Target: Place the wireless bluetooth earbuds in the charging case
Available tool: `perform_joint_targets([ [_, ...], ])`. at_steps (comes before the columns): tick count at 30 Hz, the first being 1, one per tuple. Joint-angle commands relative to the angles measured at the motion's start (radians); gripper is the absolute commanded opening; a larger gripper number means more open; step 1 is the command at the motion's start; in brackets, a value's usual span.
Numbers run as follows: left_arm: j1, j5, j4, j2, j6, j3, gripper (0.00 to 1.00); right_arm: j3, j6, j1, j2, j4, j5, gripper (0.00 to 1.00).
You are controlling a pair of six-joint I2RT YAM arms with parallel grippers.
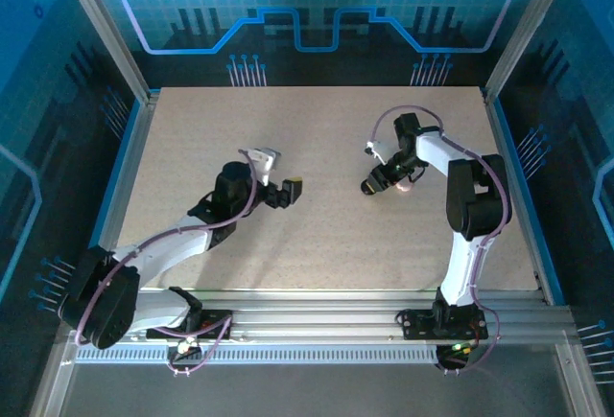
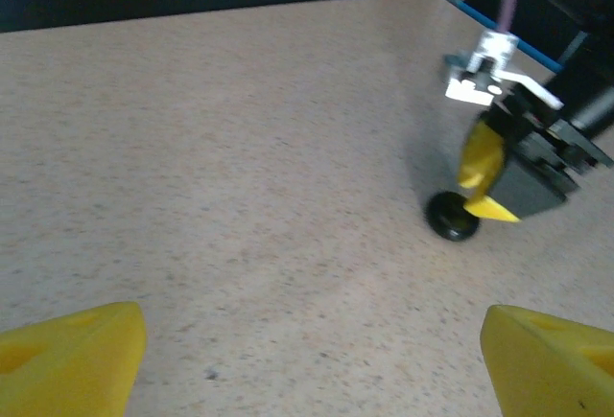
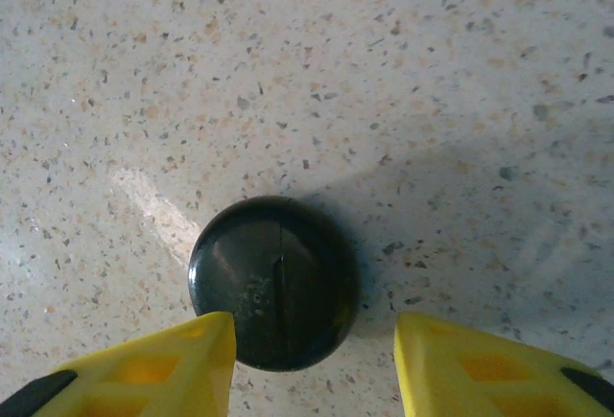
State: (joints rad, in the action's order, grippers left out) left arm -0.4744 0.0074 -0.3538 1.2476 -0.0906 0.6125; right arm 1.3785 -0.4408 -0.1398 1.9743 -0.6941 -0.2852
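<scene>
Now, top view: my right gripper (image 1: 377,185) sits right of centre over the table (image 1: 317,129). My left gripper (image 1: 291,190) is left of centre, facing it. The two are well apart w/ bare tabletop btw them.

Right wrist cam: black round cap (image 3: 273,283) of the charging case lies flat on the speckled top, lower centre of frame, w/ a thin seam running down its face. Right gripper (image 3: 312,369) has its jaws spread. One yellow finger (image 3: 153,364) at bottom left overlaps the cap's lower-left edge in the picture; touching or just above, can't tell. Other finger is at bottom right, w/ a strip of table visible btw it & the cap. Not pinching anything.

Left wrist cam: left gripper (image 2: 307,369) is spread wide, yellow tips in both bottom corners, nothing btw them but table. In the upper right of that frame the right gripper (image 2: 491,187) tilts over the cap (image 2: 453,218), which rests on the table just at its yellow tips.

Back in top view: cap (image 1: 368,188) shows as a dark spot at the right gripper's tip. Pale pink piece (image 1: 403,185) lies just right of that gripper, too small to say what it is.
</scene>
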Motion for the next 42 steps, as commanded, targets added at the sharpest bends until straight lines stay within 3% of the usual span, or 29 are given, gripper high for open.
perform_joint_targets([
  [1,0.039,-0.138,0.019,-0.062,-0.028,-0.016,0.93,-0.029,0.039,0.021,-0.108,0.056,0.014,0.48],
  [7,0.113,-0.362,0.038,-0.131,0.034,-0.026,0.99,-0.220,0.143,0.078,-0.332,0.310,0.029,0.55],
  [8,0.128,-0.378,0.038,-0.141,0.055,-0.026,0.99,-0.258,0.167,0.093,-0.371,0.356,0.038,0.62],
  [9,0.142,-0.388,0.038,-0.148,0.071,-0.026,0.99,-0.289,0.187,0.107,-0.402,0.392,0.042,0.99],
  [14,0.232,-0.478,0.041,-0.139,0.094,-0.036,0.99,-0.508,0.305,0.171,-0.572,0.636,0.098,1.00],
  [17,0.263,-0.542,-0.053,-0.129,0.121,-0.103,0.99,-0.651,0.366,0.193,-0.655,0.768,0.156,1.00],
  [24,0.348,-0.515,-0.266,-0.049,0.112,-0.241,0.99,-0.860,0.425,0.198,-0.761,0.945,0.292,1.00],
  [29,0.351,-0.417,-0.546,0.130,0.120,-0.293,0.99,-0.971,0.435,0.198,-0.801,1.084,0.317,1.00],
  [32,0.344,-0.422,-0.711,0.269,0.156,-0.298,0.99,-1.016,0.429,0.198,-0.828,1.143,0.319,1.00],
  [34,0.353,-0.403,-0.603,0.232,0.119,-0.280,0.99,-1.042,0.429,0.197,-0.842,1.187,0.314,1.00],
  [38,0.383,-0.352,-0.622,0.262,0.094,-0.281,0.99,-1.064,0.454,0.186,-0.835,1.261,0.312,1.00],
  [39,0.391,-0.353,-0.732,0.327,0.112,-0.291,0.99,-1.068,0.445,0.175,-0.830,1.276,0.314,1.00],
  [40,0.386,-0.355,-0.726,0.332,0.118,-0.283,0.99,-1.069,0.433,0.161,-0.822,1.285,0.321,1.00],
  [41,0.389,-0.349,-0.589,0.293,0.092,-0.252,0.99,-1.068,0.422,0.147,-0.815,1.293,0.331,1.00],
  [42,0.413,-0.323,-0.567,0.296,0.072,-0.236,0.99,-1.066,0.412,0.134,-0.803,1.299,0.335,1.00],
])
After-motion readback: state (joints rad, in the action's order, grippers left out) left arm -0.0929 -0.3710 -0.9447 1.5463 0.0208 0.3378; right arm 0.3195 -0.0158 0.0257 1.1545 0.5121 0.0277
